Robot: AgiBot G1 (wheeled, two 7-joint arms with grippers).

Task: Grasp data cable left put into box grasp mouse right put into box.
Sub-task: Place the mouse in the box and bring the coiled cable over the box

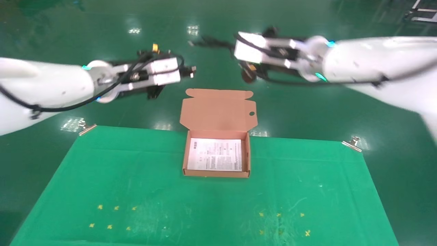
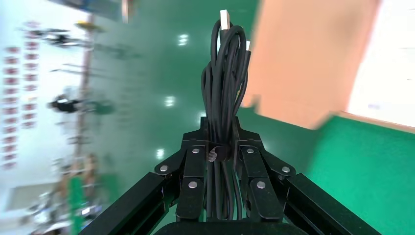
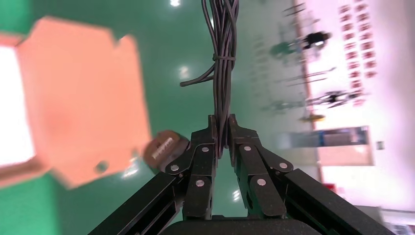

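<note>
Left end effector (image 2: 221, 147) clenched on data cable (image 2: 226, 73); right end effector (image 3: 223, 131) pinching mouse (image 3: 164, 148) cord, beyond box (image 1: 216, 171).

Box (image 1: 217, 160): shallow orange-brown cardboard, at the far edge of the green mat, open, lid (image 1: 218, 109) folded back past the far edge, small round hole near its right side, white printed sheet flat inside. Data cable (image 2: 224, 78): black bundle clamped in the left gripper (image 2: 222, 142), held up off the mat, silver plug at the tip. Mouse (image 3: 165, 149): black, white label showing, dangling beside the right gripper (image 3: 223, 129), which pinches its bundled cord (image 3: 222, 58).
</note>
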